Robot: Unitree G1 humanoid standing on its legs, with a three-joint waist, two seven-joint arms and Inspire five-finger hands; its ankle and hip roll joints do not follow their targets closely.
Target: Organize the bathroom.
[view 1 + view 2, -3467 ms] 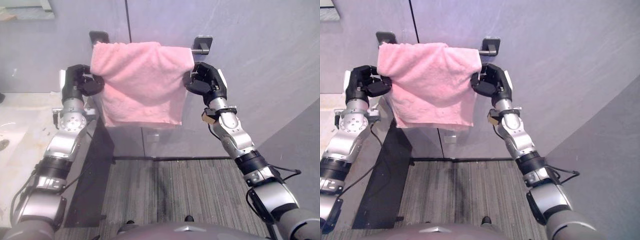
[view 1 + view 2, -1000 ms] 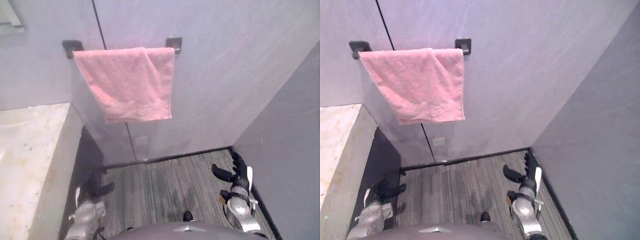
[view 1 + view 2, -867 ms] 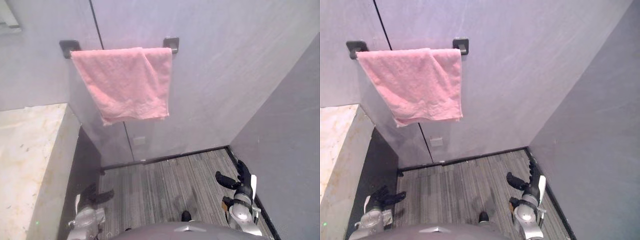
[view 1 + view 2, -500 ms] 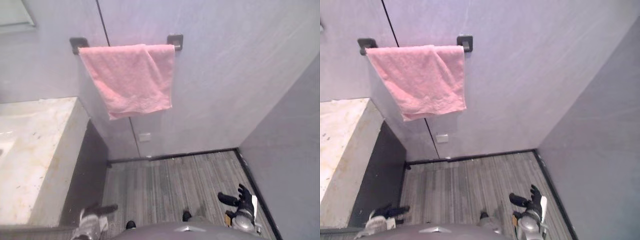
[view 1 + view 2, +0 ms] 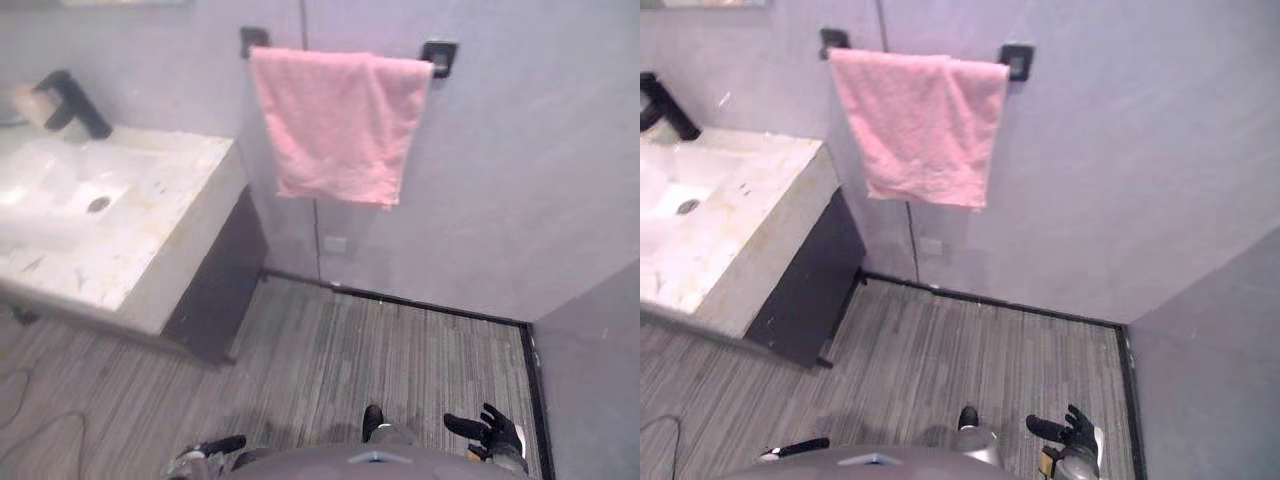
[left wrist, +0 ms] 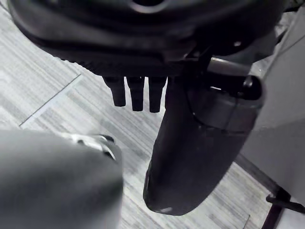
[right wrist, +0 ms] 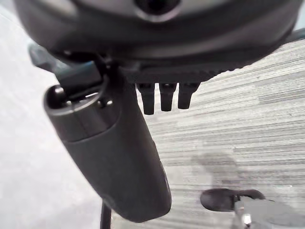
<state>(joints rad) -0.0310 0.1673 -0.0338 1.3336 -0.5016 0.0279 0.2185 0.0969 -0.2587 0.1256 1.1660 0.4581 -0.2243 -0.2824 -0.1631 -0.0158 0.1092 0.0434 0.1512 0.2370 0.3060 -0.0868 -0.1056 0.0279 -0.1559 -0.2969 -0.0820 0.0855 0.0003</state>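
One pink towel (image 5: 340, 120) draped over one black wall rail (image 5: 438, 56) beside one stone sink counter (image 5: 150, 260) with one black tap (image 5: 70, 100); left hand (image 6: 136, 93) and right hand (image 7: 164, 98) low, fingers straight, empty.

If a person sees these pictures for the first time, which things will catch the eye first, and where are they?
First comes the pink towel, draped over the black wall rail at the top of the head views. Next is the pale stone sink counter on the robot's left, with a black faucet at its back. Both hands, the left hand and the right hand, hang low over the striped grey floor, with open fingers and holding nothing.
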